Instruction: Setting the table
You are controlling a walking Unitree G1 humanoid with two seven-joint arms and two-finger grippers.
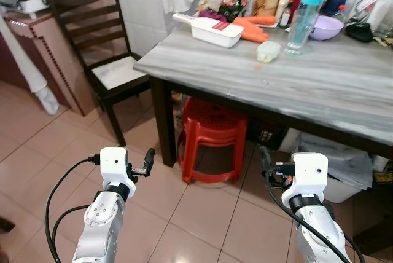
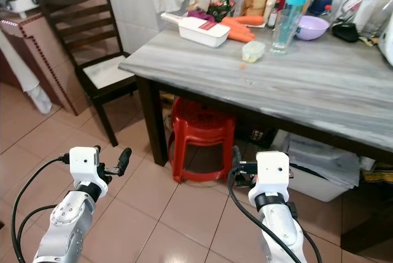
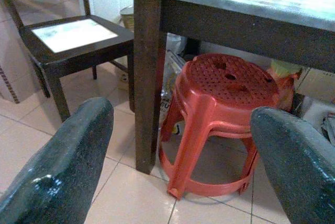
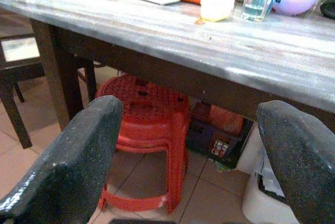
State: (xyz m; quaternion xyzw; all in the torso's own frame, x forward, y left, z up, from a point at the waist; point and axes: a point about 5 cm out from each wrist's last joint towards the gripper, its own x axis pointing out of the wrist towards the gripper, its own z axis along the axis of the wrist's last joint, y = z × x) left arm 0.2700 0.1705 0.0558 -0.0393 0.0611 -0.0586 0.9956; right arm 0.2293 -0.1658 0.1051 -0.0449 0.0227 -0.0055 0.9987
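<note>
A grey marble-topped table [image 1: 319, 75] stands ahead of me. At its far side lie a white rectangular dish [image 1: 212, 29], orange carrots [image 1: 255, 29], a small pale container [image 1: 268, 51], a clear glass [image 1: 296, 29] and a purple bowl [image 1: 325, 27]. My left gripper [image 1: 147, 161] hangs at about table-top height, short of the table's corner leg; in the left wrist view its fingers [image 3: 68, 161] stand wide apart and hold nothing. My right gripper [image 1: 265, 158] is a little above table-top height, short of the table's front edge, open and empty, with fingers [image 4: 78, 156] spread.
A dark wooden chair [image 1: 104, 48] stands left of the table. Red plastic stools [image 1: 212, 137], stacked, sit under the table near its corner leg [image 1: 161, 121]. A white bin with a bag [image 1: 338, 164] is under the right side. Bottles and jars crowd the wall side.
</note>
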